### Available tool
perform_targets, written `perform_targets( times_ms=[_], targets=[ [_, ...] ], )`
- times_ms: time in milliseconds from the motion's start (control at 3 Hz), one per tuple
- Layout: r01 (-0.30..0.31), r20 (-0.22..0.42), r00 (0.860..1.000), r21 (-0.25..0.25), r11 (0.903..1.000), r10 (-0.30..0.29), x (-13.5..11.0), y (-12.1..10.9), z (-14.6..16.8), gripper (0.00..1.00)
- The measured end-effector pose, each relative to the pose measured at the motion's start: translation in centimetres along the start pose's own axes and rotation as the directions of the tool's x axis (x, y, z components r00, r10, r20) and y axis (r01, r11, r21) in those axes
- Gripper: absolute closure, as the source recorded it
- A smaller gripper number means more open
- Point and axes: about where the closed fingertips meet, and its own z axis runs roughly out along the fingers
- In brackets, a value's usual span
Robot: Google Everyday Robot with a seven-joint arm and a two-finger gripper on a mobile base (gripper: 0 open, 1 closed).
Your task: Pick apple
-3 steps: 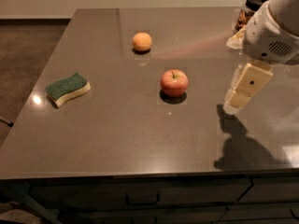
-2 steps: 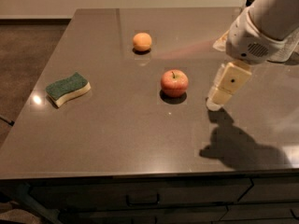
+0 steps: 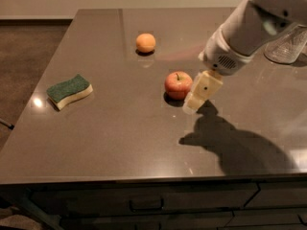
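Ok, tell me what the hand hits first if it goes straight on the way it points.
Most likely the table, just right of the apple in the picture. The hand hangs beside the apple, angled down and left; depth is unclear, so it could brush the apple's side first.

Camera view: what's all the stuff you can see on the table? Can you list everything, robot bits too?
table: one, dark grey-brown, shiny, fills most of the view
apple: one, red, near the table's middle
orange fruit: one, orange, farther back than the apple
sponge: one, green top and pale underside, left part of the table
glass vessel: one, clear, far right of the table
arm: one, white, reaching in from the upper right
gripper: one, cream, pointing down close beside the apple, on its right in the picture
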Motion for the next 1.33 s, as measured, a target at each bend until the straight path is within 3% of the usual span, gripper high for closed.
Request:
perform_targets(
  times_ms=[667,1333],
  targets=[
    [-0.039,0.007,0.999,-0.012,0.9992,0.039,-2.1,-1.0,5.1,0.0],
    [-0.06,0.008,0.998,-0.041,0.9973,0.06,-3.0,-2.5,7.3,0.48]
  ],
)
